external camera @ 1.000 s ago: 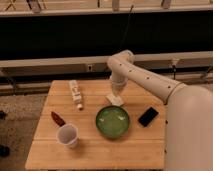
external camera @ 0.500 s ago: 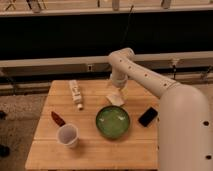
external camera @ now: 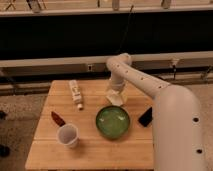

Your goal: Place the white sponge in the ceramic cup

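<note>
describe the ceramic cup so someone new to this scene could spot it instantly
On the wooden table, look left of the green bowl, far from the claw. The ceramic cup stands near the front left, beside a small red object: the only small, plain white, round open vessel.

1. A smooth white arm [external camera: 150, 87] of rounded tubular segments is seen beside the wooden table [external camera: 45, 150].
2. Small dark dots, like screws, are dotted along its casing.
3. The gripper [external camera: 116, 96] is seen above the table's far edge, pale like the arm.

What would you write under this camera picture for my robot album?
Robot's pincer reaches the white sponge behind the green bowl; ceramic cup waits front-left.
</note>
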Controlling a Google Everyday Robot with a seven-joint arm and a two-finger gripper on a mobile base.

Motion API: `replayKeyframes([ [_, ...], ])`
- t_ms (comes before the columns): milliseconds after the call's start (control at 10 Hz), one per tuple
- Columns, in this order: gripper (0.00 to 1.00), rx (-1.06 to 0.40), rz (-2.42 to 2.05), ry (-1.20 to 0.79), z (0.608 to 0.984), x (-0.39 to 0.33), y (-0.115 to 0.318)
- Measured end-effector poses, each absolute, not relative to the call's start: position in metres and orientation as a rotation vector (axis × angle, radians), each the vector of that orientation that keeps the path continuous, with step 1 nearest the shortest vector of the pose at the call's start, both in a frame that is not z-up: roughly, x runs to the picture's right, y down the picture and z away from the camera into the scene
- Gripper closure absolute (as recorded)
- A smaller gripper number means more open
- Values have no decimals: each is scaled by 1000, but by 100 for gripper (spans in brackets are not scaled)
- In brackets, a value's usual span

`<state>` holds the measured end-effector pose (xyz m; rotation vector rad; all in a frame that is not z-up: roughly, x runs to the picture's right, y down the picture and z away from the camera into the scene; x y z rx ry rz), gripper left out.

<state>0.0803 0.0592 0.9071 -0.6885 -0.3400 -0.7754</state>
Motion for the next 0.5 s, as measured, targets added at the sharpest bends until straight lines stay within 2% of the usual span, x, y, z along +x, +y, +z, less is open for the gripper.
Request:
replayKeyframes([
  [500,20,-685,-753,-332,923,91,70],
])
